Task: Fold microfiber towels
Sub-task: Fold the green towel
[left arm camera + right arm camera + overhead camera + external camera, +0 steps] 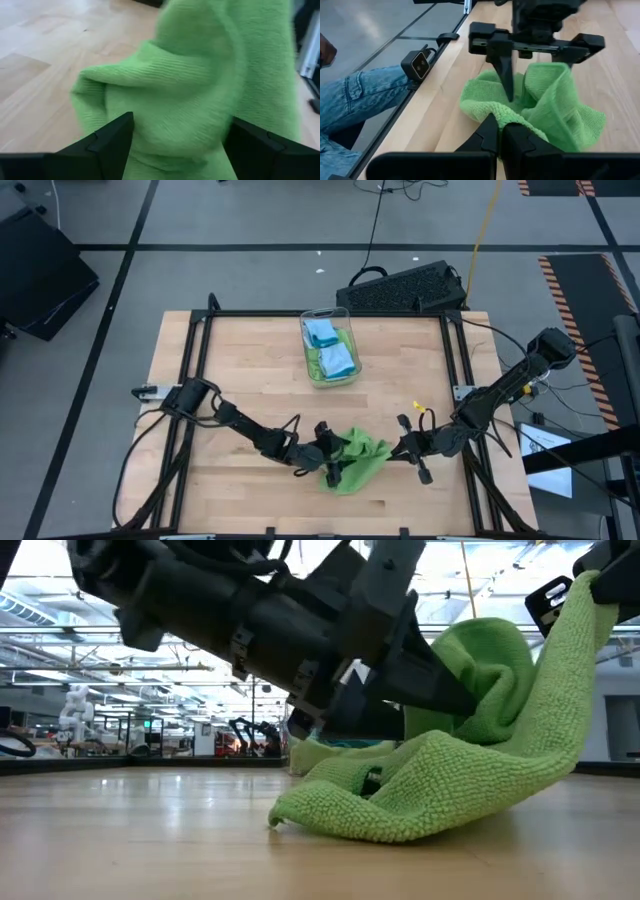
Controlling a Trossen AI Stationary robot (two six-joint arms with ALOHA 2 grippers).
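table: light wood planks, black frame rails along its edges
clear plastic bin: at the far middle of the table, well apart from the near edge
case: black, on the grey floor just beyond the table's far edge
yellow cable: runs across the floor
person's leg: blue jeans, beside the table edge

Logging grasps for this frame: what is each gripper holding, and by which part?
The right gripper is shut on the lime green microfiber towel, pinching its edge. The left gripper is open astride a raised fold, holding nothing.
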